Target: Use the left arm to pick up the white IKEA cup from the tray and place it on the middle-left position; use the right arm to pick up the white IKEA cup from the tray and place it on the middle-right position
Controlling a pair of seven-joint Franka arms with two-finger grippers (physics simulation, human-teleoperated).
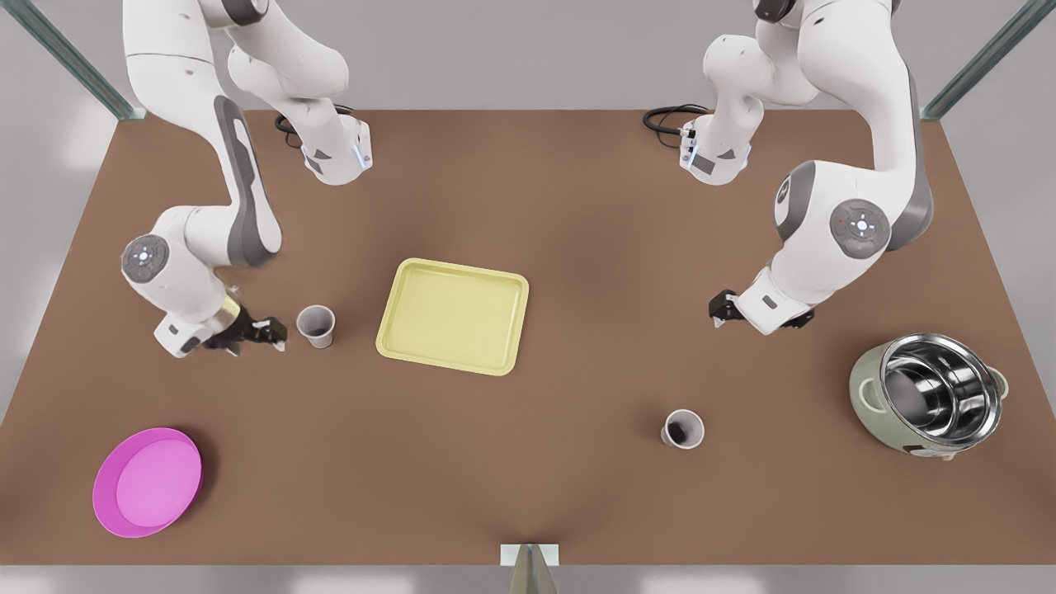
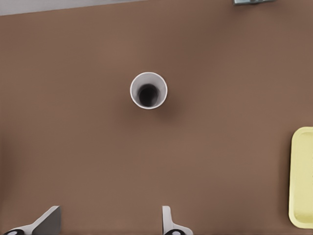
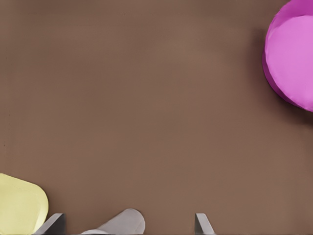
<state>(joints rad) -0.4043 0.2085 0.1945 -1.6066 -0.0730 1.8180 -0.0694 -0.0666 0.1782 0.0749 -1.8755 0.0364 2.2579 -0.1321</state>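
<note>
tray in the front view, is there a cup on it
No, the tray is bare; one cup and the other cup stand on the table.

The brown table [image 1: 577, 247] carries a yellow tray [image 1: 453, 316], two white cups [image 1: 316, 326] [image 1: 682, 430], a pink dish [image 1: 147, 482] near left and a steel pot [image 1: 931, 395] right.

The tray [image 2: 303, 178] is cut by the left wrist view's edge, so that a strip of it shows; the right wrist view crops it to one rounded corner; near that corner a white cup [image 3: 120, 224] runs off the edge between the right gripper's [image 3: 128, 221] spread fingers, most of it out of frame and any contact impossible to tell; farther from the tray, the magenta dish [image 3: 293, 54] is cropped too; the left gripper [image 2: 107, 218] is cut off just behind its parted fingertips.
</note>
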